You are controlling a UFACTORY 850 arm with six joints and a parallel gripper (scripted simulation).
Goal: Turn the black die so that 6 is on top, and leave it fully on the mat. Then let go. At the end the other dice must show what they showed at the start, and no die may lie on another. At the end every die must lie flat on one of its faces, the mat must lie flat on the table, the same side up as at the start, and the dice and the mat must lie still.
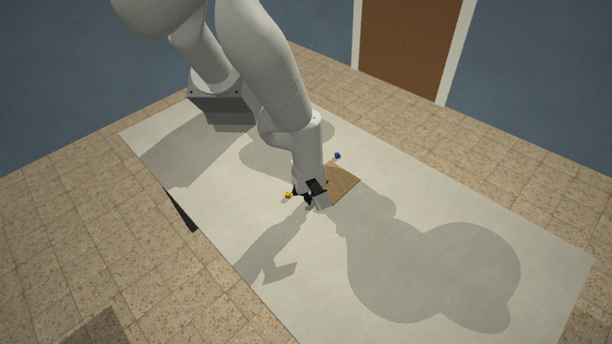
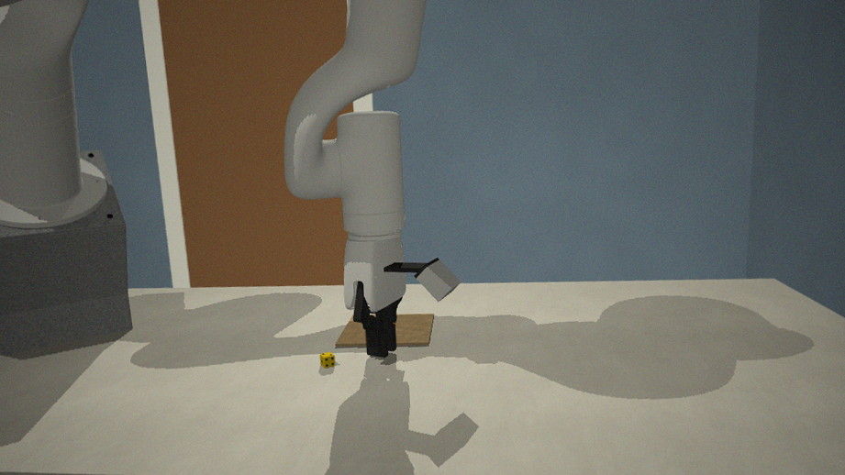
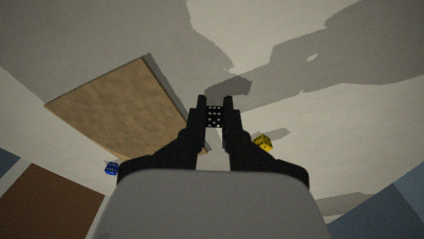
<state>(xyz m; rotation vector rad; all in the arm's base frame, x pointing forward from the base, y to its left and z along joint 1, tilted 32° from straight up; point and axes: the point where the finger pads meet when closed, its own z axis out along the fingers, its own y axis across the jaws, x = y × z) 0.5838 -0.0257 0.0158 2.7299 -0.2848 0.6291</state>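
Observation:
My gripper (image 3: 214, 107) (image 2: 378, 351) (image 1: 309, 202) is shut on the black die (image 3: 214, 116). In the wrist view the die sits between the fingertips with its six-pip face toward the camera. The gripper stands upright with its tips at or just above the table, beside the near corner of the brown mat (image 3: 122, 107) (image 2: 411, 330) (image 1: 343, 182), off the mat. In the top and exterior views the fingers hide the die.
A yellow die (image 3: 262, 142) (image 2: 327, 360) (image 1: 288, 194) lies on the table close to the gripper. A blue die (image 3: 111, 168) (image 1: 336, 155) lies on the table beyond the mat's far side. The arm's grey base block (image 2: 45, 281) stands at the table's end.

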